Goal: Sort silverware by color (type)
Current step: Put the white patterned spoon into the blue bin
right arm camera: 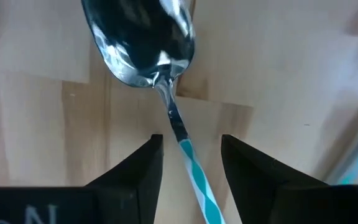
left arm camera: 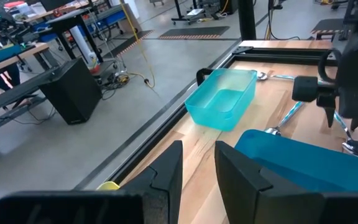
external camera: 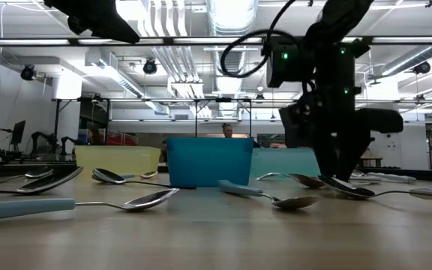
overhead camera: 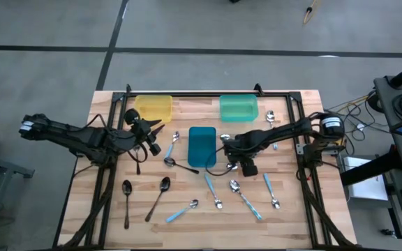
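Observation:
My right gripper (right arm camera: pixel 191 152) is open and low over the table beside the blue tray (overhead camera: pixel 202 146). Its fingers stand on either side of a spoon's thin neck (right arm camera: pixel 174 121) without touching it. That spoon has a shiny bowl (right arm camera: pixel 138 40) and a light blue striped handle (right arm camera: pixel 197 183), and it lies flat on the wood. In the low view the right gripper (external camera: pixel 341 169) reaches down to the tabletop. My left gripper (left arm camera: pixel 199 171) is open and holds nothing; it hovers near the yellow tray (overhead camera: pixel 152 108).
A teal tray (overhead camera: pixel 238 107) stands at the far edge. Dark spoons (overhead camera: pixel 163 185) lie at the near left. Blue-handled spoons (overhead camera: pixel 246 199) lie at the near right and one (overhead camera: pixel 183 209) near the middle. A black frame (overhead camera: pixel 208 94) rims the table.

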